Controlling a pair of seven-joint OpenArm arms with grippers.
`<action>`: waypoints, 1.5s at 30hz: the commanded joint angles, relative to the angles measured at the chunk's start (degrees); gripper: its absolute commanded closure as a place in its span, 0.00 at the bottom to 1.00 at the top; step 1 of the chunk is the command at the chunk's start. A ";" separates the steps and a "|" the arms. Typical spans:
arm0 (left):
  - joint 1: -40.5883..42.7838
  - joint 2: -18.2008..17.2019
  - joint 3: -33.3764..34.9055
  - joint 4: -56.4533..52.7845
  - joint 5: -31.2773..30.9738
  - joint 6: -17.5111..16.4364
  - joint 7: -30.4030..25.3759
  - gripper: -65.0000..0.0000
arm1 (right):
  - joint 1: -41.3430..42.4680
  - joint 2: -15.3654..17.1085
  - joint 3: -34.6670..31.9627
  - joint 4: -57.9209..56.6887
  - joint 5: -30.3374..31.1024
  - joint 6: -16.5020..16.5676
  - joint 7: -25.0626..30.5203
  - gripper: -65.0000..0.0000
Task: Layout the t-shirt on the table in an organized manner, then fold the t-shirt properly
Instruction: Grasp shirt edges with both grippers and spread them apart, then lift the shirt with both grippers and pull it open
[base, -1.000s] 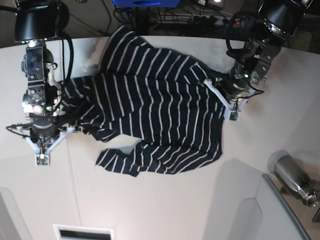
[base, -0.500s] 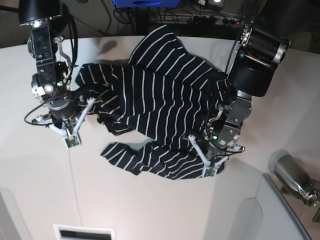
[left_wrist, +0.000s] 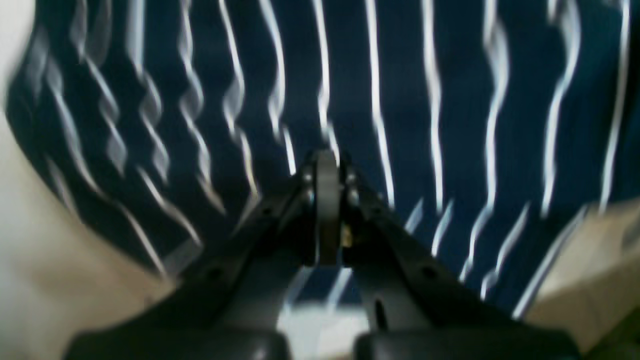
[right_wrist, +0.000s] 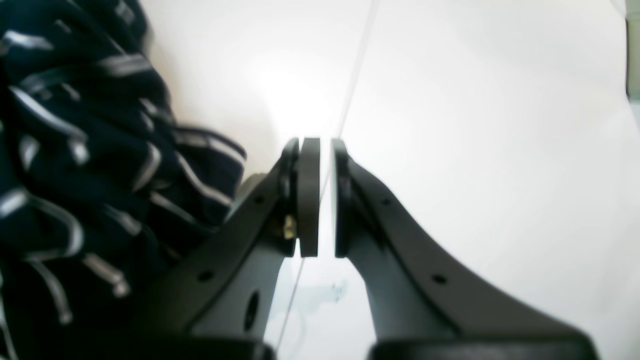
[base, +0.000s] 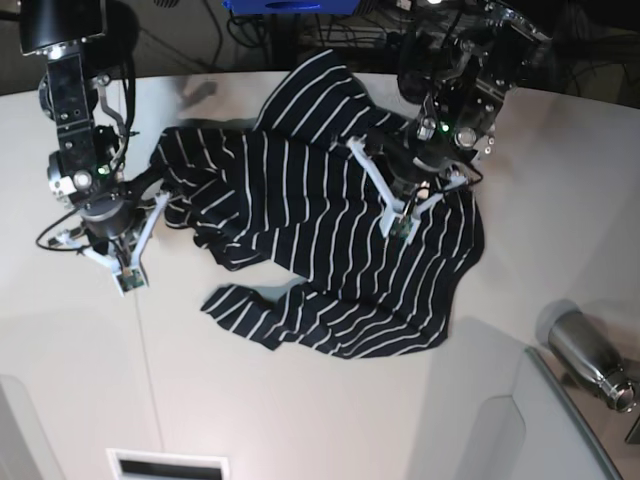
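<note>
Overhead, the base view takes in the whole t-shirt (base: 330, 240), spread but rumpled over the far middle of the white table (base: 300, 400). Its long axis runs on a diagonal, from a bunched end at the far edge of the table down toward the near right, where the broad hem curves round. One sleeve (base: 240, 312) sticks out at the near left, lying flat and apart from the main body by a small wedge of bare tabletop. A steel bottle (base: 585, 355) lies on its side well off to the right.

Only the wrist views settle the jaws. Seen from the left wrist, the left gripper (left_wrist: 327, 165) has its jaws pressed together with no gap, poised over striped cloth that fills nearly the whole view; the blur keeps me from telling whether any fabric is pinched at the tips. From the base view that gripper (base: 400, 228) sits over the shirt's right half.

Seen from the right wrist, the right gripper (right_wrist: 320, 150) shows its jaws nearly together, a thin slit of light between them and nothing in it. Bare table and its thin dark seam (right_wrist: 357, 75) lie beyond, with crumpled shirt fabric only on that view's left. From the base view this gripper (base: 130, 280) is over bare table just beside the shirt's left edge.
</note>
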 joint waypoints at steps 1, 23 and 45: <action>1.10 -0.61 -0.18 0.84 0.10 0.06 -0.70 1.00 | 1.65 0.45 -0.62 0.04 -0.52 0.58 1.07 0.95; -20.70 5.11 -4.66 -35.74 10.83 0.06 -9.67 1.00 | -4.85 0.71 -25.85 -1.72 -0.52 1.72 1.16 0.95; -17.71 8.98 -15.56 -14.29 14.70 -0.11 -10.90 1.00 | 2.35 1.68 -19.08 8.04 -0.61 1.63 -5.26 0.96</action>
